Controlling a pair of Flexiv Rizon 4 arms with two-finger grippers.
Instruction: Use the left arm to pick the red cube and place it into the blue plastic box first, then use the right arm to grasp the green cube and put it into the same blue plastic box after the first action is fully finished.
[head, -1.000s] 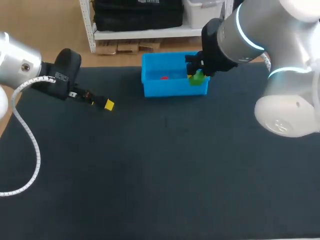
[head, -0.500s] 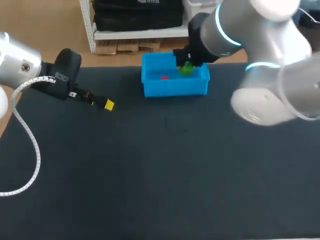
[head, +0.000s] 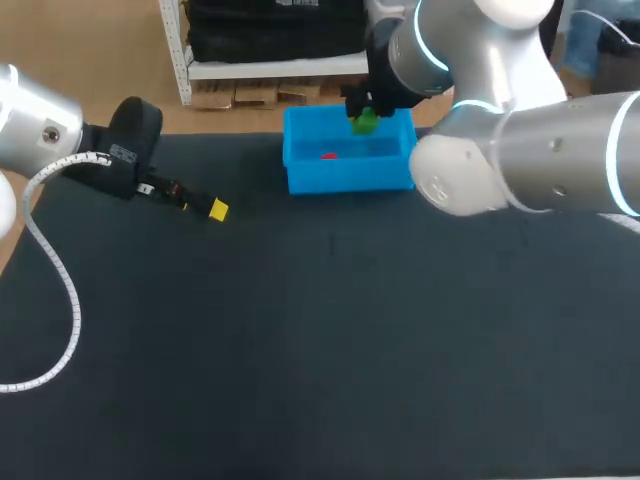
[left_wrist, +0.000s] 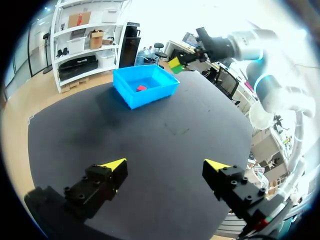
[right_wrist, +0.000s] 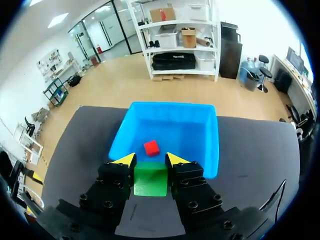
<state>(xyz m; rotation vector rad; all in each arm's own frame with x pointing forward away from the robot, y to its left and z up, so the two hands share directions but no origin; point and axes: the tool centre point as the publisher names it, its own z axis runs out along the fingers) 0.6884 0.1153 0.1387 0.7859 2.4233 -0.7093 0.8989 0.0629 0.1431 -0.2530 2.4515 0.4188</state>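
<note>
The blue plastic box (head: 300, 172) stands at the table's far edge, with the red cube (head: 328, 155) lying inside it. My right gripper (head: 361, 119) hangs above the box's far right part, shut on the green cube (head: 365, 122). Seen from the right wrist, the green cube (right_wrist: 151, 181) sits clamped between the yellow-tipped fingers of the right gripper (right_wrist: 150, 160), with the box (right_wrist: 202, 150) and red cube (right_wrist: 151, 147) below and ahead. My left gripper (head: 212, 208) rests open at the left, over the mat; in its own view the left gripper (left_wrist: 165, 165) holds nothing, the box (left_wrist: 131, 93) far ahead.
A dark mat (head: 320, 330) covers the table. My right arm's elbow and forearm (head: 520, 150) hang over the mat's far right, close beside the box. A white cable (head: 55, 280) loops from my left arm above the left edge.
My right gripper carried the green cube leftward and farther back, from the box's right front corner to above its far side. The right arm's elbow swung left. The left arm stayed still.
</note>
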